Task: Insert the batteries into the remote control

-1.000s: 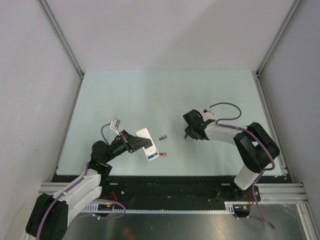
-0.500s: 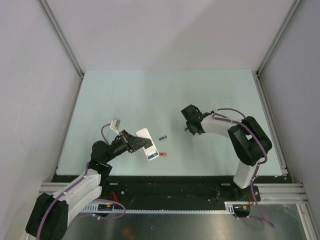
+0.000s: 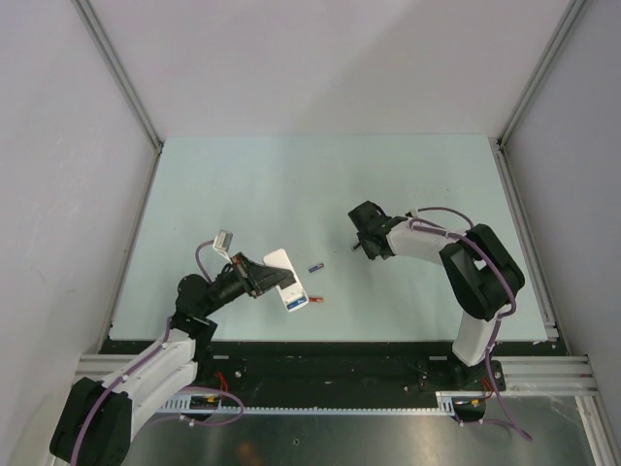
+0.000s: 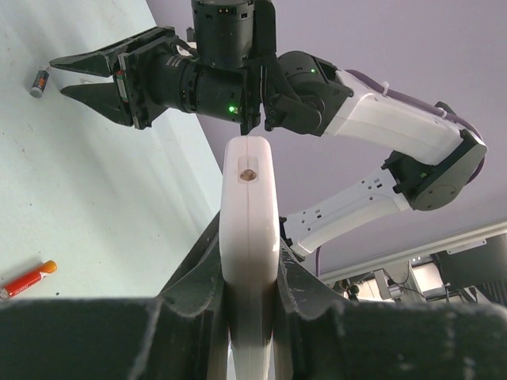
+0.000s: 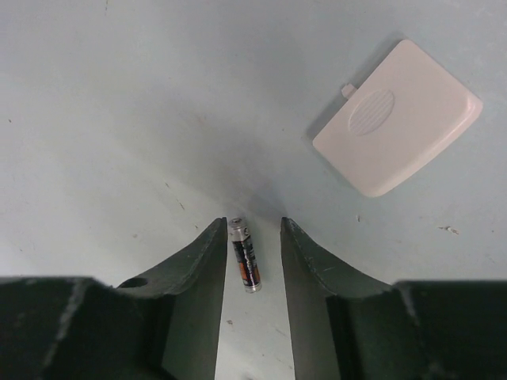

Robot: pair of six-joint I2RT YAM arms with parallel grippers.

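My left gripper [image 3: 273, 278] is shut on the remote control [image 3: 281, 260], a white bar seen edge-on between the fingers [image 4: 249, 229]. A bright blue battery [image 3: 294, 302] shows at its near end. A dark blue battery [image 3: 314, 266] and a red one [image 3: 315, 300] lie on the table just right of it; the red one [image 4: 28, 279] also shows in the left wrist view. My right gripper [image 3: 361, 243] points down at the table, jaws open [image 5: 252, 228]. A grey-silver battery [image 5: 244, 255] lies loose between its fingers, close to the left one.
A white battery cover [image 5: 396, 119] lies flat on the table beyond the right gripper, to its right. The pale green table [image 3: 291, 184] is walled on the left, back and right. Both arm bases sit at the near edge.
My right gripper has shifted a little left and away and has opened its jaws around the grey-silver battery. The left gripper and the remote have not moved.
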